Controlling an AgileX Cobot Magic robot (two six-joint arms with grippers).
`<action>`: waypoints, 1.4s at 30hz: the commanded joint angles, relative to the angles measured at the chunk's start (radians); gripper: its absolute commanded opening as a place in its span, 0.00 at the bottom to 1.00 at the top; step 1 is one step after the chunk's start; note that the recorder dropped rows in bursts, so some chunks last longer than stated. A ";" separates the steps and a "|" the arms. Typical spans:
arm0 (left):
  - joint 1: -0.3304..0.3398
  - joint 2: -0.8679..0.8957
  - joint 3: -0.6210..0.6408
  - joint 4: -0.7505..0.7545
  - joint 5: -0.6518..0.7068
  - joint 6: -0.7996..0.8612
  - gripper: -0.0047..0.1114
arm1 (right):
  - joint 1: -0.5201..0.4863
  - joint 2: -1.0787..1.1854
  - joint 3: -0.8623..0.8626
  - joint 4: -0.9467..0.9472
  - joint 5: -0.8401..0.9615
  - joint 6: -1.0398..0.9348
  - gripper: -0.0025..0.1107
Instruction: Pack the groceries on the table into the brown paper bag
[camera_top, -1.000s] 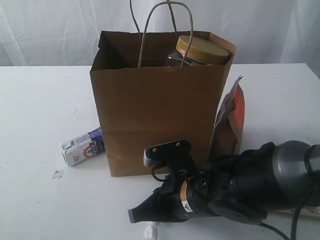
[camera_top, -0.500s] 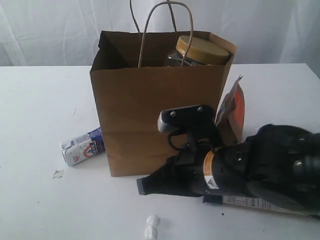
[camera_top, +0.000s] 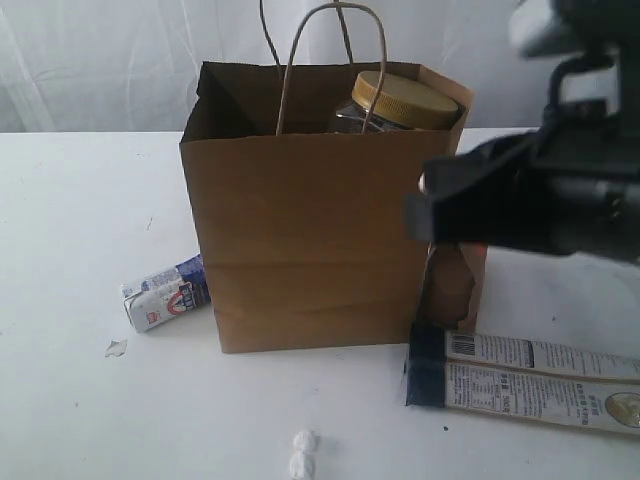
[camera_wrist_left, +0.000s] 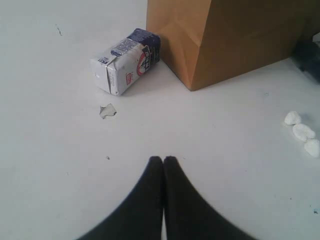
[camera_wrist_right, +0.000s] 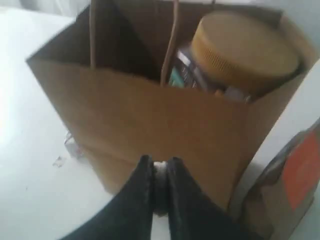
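From my remote desk: the tall kraft-brown paper bag (camera_top: 300, 230) stands upright and open at the centre of the large white tabletop (camera_top: 80, 200), its 2 twisted paper loop handles (camera_top: 330, 40) raised. The clear jar with the gold lid (camera_top: 405, 100) sits inside at the bag's 2 o'clock corner, with the lid showing above the front rim. The small white-and-blue carton (camera_top: 165, 293) lies on its side at the bag's 8 o'clock, its blue end up against the bag's lower corner. The brown pouch with the orange panel (camera_top: 452, 288) stands against the bag's 3 o'clock side, partly hidden by my right arm (camera_top: 530, 200), a dark blur in the air. The long white-and-blue packet (camera_top: 530, 385) lies flat at 4 o'clock, its dark-blue end nearest the bag and its far end out of frame. 3 small white lumps (camera_top: 300, 452) rest at 6 o'clock, and a pale scrap (camera_top: 115, 348) lies near the carton.

My left gripper (camera_wrist_left: 163, 161) hangs over bare tabletop, its black fingers pressed together on nothing. My right gripper (camera_wrist_right: 160, 162) faces the bag's front wall with its fingers drawn to a narrow slit. Something pale shows in that slit, and I cannot tell what it is.
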 joint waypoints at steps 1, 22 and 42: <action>-0.003 -0.004 0.004 -0.005 0.000 0.002 0.04 | -0.017 -0.020 -0.105 -0.089 0.019 0.023 0.03; -0.003 -0.004 0.004 -0.005 0.000 0.002 0.04 | -0.255 0.239 -0.307 -0.106 -0.043 0.084 0.02; -0.003 -0.004 0.004 -0.005 0.000 0.002 0.04 | -0.288 0.362 -0.307 0.059 -0.122 -0.057 0.30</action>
